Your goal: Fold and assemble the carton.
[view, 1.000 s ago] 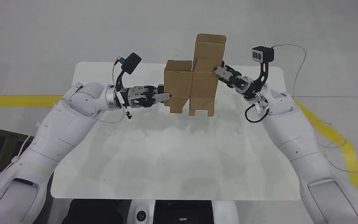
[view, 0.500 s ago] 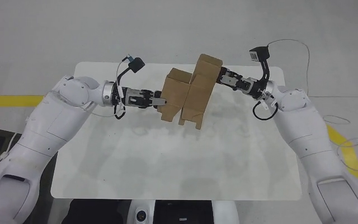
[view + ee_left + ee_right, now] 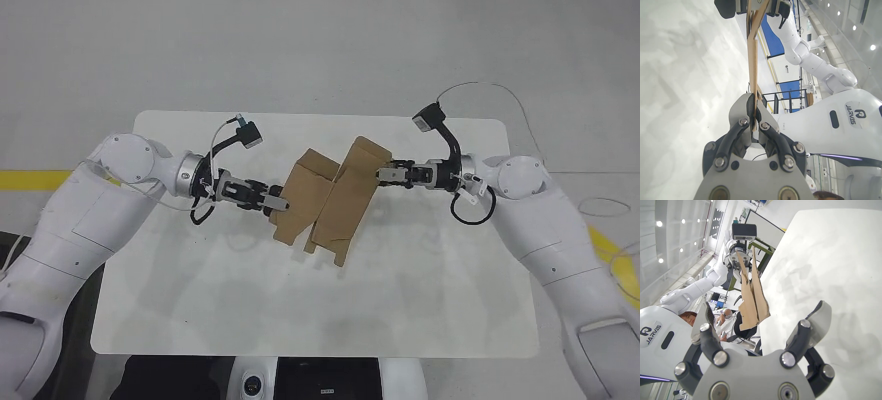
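Note:
The carton (image 3: 335,195) is a flattened brown cardboard blank, held tilted in the air above the middle of the white table (image 3: 300,320). My left gripper (image 3: 277,204) is shut on its near-left edge; in the left wrist view the pads (image 3: 751,106) pinch the card edge-on, and the carton (image 3: 752,62) runs away from them. My right gripper (image 3: 382,174) is at the opposite edge. In the right wrist view it (image 3: 762,306) stands wide open, with the corner of the carton (image 3: 751,302) between its spread fingers and touching neither.
Bare white tabletop lies beneath and in front of the carton. The table's far edge (image 3: 320,113) is close behind both grippers. Yellow floor tape (image 3: 40,180) runs past the table on either side.
The carton has turned clockwise in the top view and is now lower above the table. Both arms swung with it. The right gripper's fingers now stand apart from the card.

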Motion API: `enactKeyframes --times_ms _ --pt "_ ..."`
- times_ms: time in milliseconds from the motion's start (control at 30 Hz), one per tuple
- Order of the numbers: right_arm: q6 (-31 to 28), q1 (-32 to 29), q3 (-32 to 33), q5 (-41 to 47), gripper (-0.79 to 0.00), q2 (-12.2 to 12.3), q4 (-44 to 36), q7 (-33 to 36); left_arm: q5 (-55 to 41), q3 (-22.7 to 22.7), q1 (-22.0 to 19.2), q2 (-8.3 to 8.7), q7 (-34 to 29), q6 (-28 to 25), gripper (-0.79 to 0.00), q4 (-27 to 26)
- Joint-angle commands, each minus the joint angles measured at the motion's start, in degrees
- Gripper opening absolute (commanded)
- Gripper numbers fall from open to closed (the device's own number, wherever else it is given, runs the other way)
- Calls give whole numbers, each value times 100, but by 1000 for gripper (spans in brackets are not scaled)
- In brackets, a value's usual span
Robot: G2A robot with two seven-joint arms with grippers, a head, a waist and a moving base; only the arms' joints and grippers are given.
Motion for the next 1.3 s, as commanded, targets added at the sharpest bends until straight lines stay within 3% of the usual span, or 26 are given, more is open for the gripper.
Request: enactKeyframes --times_ms 0,133,267,400,700,867,967,1133,1167,1200,1267 --pt "48 -3 -95 128 0 29 -79 48 -49 6 1 7 -50 52 -785 16" --pt "115 -5 -272 357 0 79 -197 116 -128 8 11 11 -105 107 -785 61" --pt "145 21 -434 475 -129 119 -259 145 -158 24 28 4 -121 123 -785 77" --pt "54 59 -573 511 -372 146 -249 54 -294 17 60 -9 -134 136 -785 70" --pt "-125 192 -829 681 -462 186 -155 -124 -292 29 116 -32 -197 199 -785 0" --pt "-116 256 -962 805 -616 202 -165 -116 -314 -1 126 -38 -207 209 -785 11" --pt "-111 303 -1044 868 -785 202 -180 -111 -327 -18 135 -42 -224 226 -785 7" --pt "-119 371 -1171 950 -785 195 -170 -118 -367 -59 151 -46 -234 236 -785 -15" --pt "-125 383 -1191 959 -785 194 -161 -124 -415 -79 154 -47 -234 236 -640 -37" --pt "-132 395 -1210 967 -785 194 -154 -131 -446 -102 161 -45 -230 231 0 -56" --pt "-146 413 -1242 1008 -785 194 -149 -146 -531 -156 184 -40 -233 234 0 -79"
